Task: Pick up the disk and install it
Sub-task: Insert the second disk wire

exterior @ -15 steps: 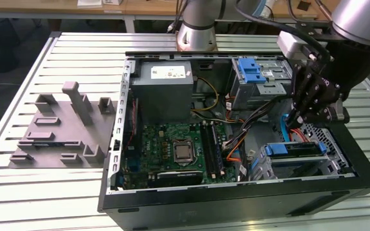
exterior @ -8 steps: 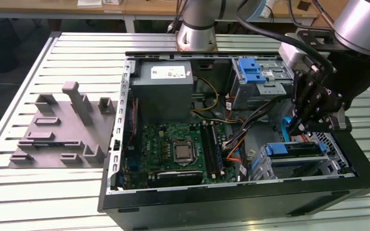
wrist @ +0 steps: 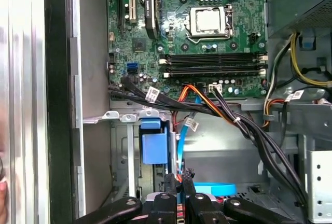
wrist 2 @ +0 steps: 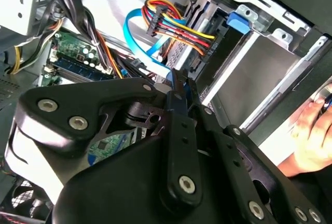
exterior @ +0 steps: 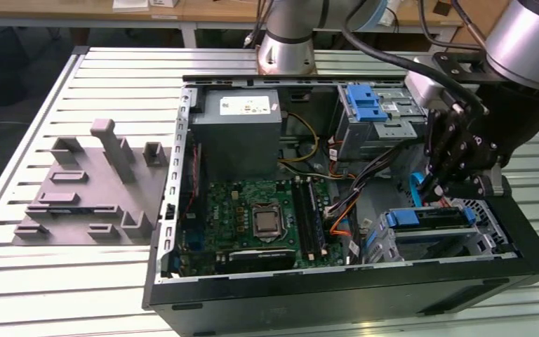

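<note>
We judge the task well along: our gripper (exterior: 435,191) hangs inside the open computer case (exterior: 344,295), its black metal fingers (wrist 2: 179,97) pinched on the blue plastic edge of the disk (wrist 2: 106,149), which is lifted off the ribbed tabletop (exterior: 26,281) and held inside the grey sheet-metal drive bay (exterior: 438,235). Seating it remains.

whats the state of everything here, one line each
computer case: lying on its side, side panel off, inside exposed
gripper: fingers closed on the disk's blue frame
disk: in the drive cage, gripped; whether fully seated, cannot tell
processor socket: uncovered, no cooler on it
</note>
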